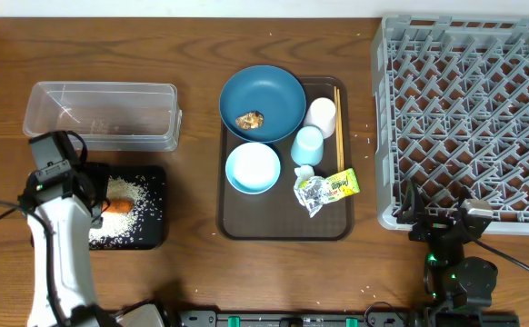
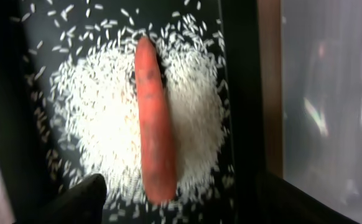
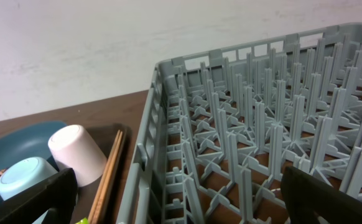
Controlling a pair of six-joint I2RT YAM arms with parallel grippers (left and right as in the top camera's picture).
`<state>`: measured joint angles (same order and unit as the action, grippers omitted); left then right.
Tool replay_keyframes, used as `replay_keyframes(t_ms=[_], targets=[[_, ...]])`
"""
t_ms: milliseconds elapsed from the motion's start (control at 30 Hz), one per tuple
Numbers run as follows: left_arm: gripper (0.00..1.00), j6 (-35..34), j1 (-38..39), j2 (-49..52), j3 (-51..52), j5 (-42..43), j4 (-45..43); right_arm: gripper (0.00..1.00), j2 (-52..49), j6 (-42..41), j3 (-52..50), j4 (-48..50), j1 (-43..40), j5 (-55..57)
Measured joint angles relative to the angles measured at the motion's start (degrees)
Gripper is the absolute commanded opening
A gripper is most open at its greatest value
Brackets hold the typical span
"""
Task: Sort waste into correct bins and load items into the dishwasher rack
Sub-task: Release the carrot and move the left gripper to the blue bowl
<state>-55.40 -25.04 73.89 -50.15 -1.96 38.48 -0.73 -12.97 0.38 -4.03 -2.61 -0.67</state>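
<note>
The orange carrot lies on a heap of white rice in the black tray. My left gripper is open just above the carrot's near end, touching nothing. The brown food lump sits in the dark blue dish. The small light blue bowl, light blue cup, whitish cup, chopsticks and snack wrapper are on the brown tray. My right gripper is open and empty at the grey rack's front left corner.
The clear tub stands just behind the black tray and looks empty. The brown serving tray sits mid-table between the bins and the rack. The whitish cup and chopsticks also show in the right wrist view.
</note>
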Motion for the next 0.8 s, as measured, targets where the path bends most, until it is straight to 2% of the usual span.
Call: replay_keyframes(t_ms=[33,133,333,500,667,800], targets=[[0.80,0.0,0.0,-1.4,0.0,1.1,0.8,0.99,0.0,0.0,0.0,0.0,0.0,0.0],[0.94,1.2,0.0,-5.3,0.0,6.6,2.5,0.99,0.0,0.0,0.0,0.0,0.0,0.0],[0.98,3.1,0.9,-9.7,0.0,25.6,2.3,0.99,0.0,0.0,0.0,0.0,0.0,0.0],[0.98,8.1,8.8,-9.8,0.0,36.5,-1.1,0.99,0.0,0.0,0.0,0.0,0.0,0.0],[0.98,12.4,21.5,-9.7,-0.4,39.2,-3.6,0.99,0.0,0.0,0.0,0.0,0.0,0.0],[0.98,15.1,31.9,-8.6,-4.3,35.6,-3.0,0.99,0.0,0.0,0.0,0.0,0.0,0.0]])
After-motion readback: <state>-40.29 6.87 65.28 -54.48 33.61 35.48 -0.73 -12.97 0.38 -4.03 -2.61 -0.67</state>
